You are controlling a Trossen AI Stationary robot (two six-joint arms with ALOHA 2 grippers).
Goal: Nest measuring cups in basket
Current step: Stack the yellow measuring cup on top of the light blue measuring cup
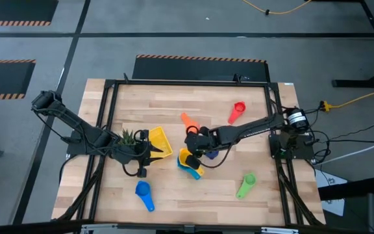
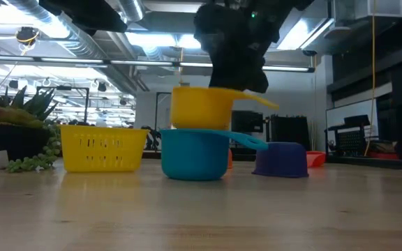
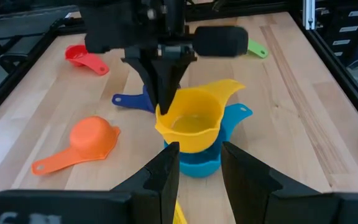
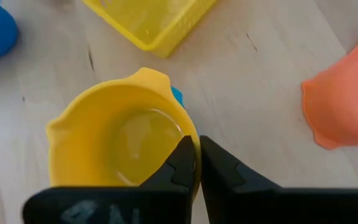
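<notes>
Yellow plastic: from above, the right gripper (image 1: pixel 194 144) hovers mid-table, clenched on the rim of the yellow cup (image 1: pixel 188 158) stacked in the light blue cup (image 1: pixel 193 170), beside the basket (image 1: pixel 159 143) near the left gripper (image 1: pixel 149 151). The low view shows the yellow cup riding high, so pressing straight down should seat it. In the left wrist view, the left fingers (image 3: pixel 165 174) stand parted, empty. No writing is legible anywhere.
</notes>
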